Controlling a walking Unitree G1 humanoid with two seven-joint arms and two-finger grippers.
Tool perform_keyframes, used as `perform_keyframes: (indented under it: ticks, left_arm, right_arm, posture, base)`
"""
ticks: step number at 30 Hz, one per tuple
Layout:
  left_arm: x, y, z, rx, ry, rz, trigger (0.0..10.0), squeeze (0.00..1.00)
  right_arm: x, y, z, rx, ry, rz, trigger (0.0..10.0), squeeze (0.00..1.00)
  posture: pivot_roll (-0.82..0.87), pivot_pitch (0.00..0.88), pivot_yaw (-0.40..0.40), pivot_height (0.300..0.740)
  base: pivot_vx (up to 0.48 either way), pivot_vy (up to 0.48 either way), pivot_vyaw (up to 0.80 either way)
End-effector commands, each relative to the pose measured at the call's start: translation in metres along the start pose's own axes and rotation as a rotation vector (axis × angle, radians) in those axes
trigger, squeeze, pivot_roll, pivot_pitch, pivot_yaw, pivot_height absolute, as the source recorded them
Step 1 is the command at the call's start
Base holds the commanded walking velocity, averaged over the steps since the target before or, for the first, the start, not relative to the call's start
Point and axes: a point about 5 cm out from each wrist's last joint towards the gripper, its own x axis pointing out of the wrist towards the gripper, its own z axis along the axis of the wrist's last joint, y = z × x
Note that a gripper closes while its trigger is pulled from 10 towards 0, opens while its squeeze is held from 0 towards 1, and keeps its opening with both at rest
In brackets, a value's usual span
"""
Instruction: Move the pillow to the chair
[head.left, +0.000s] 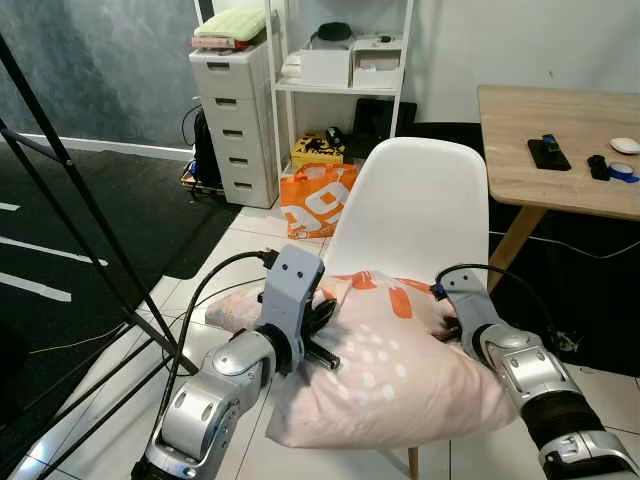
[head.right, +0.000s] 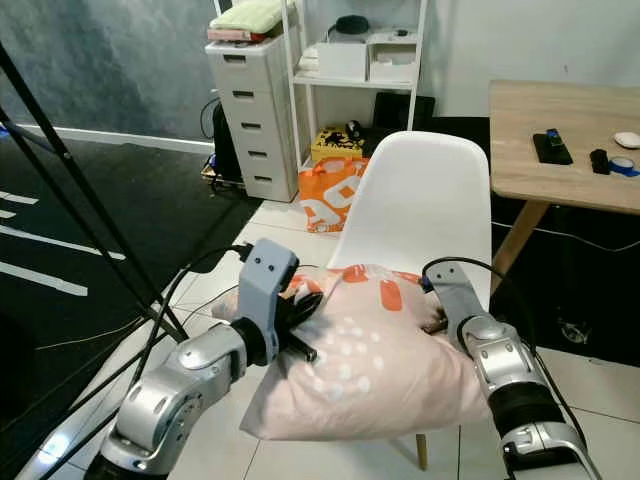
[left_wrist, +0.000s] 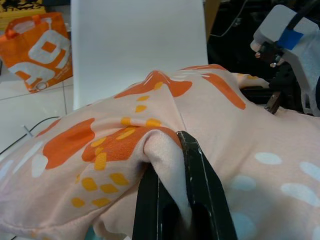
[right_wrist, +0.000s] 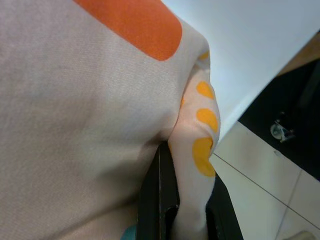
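From the left eye, the pillow (head.left: 395, 365), pale pink with orange and white marks, is held up by both grippers in front of the backrest of the white chair (head.left: 415, 205). The left gripper (head.left: 322, 318) pinches the pillow's left side, and the right gripper (head.left: 448, 325) presses into its right side. Behind the chair stand an orange bag (head.left: 315, 198), a grey drawer unit (head.left: 235, 125) and a white shelf (head.left: 340, 70); a wooden table (head.left: 560, 150) stands to the chair's right. The right eye shows the same layout, the pillow held up between both arms. In the left wrist view, the two black fingers (left_wrist: 200, 185) are clamped on a fold of pillow cloth, the chair back just beyond it. In the right wrist view, the fingers (right_wrist: 160, 195) squeeze a bunched fold of the pillow, with the chair's white shell beside it.
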Motion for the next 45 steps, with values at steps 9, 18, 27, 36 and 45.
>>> perform_keyframes:
  ticks: [9,18,27,36,45]
  left_arm:
    - [-0.002,0.002,0.014,0.027,-0.089,0.015,10.0,0.00]
    - [-0.001,0.000,0.014,0.029,-0.098,0.005,10.0,0.00]
    - [-0.001,-0.005,0.014,0.029,-0.107,-0.041,10.0,0.00]
    - [-0.001,-0.007,0.014,0.022,-0.106,-0.047,10.0,0.00]
    - [-0.001,-0.006,0.014,0.017,-0.104,-0.036,10.0,0.00]
  right_arm:
    - [-0.001,0.003,0.001,0.023,-0.028,-0.004,10.0,0.00]
    - [-0.001,0.001,0.002,0.006,-0.033,-0.005,10.0,0.00]
    - [0.000,0.001,0.001,-0.005,-0.027,-0.016,10.0,0.00]
    - [0.000,0.002,0.000,-0.009,-0.017,-0.016,10.0,0.00]
    - [0.000,0.002,-0.002,-0.015,-0.005,-0.017,10.0,0.00]
  posture:
    - [-0.22,0.041,0.055,0.733]
    - [-0.22,0.035,0.053,0.733]
    - [-0.22,0.031,0.052,0.733]
    - [-0.22,0.036,0.052,0.733]
    - [-0.22,0.037,0.050,0.733]
  base:
    - [0.000,0.000,-0.68]
    - [0.000,0.000,-0.76]
    - [0.114,0.000,-0.08]
    - [0.450,0.000,0.00]
    - [0.074,0.000,0.00]
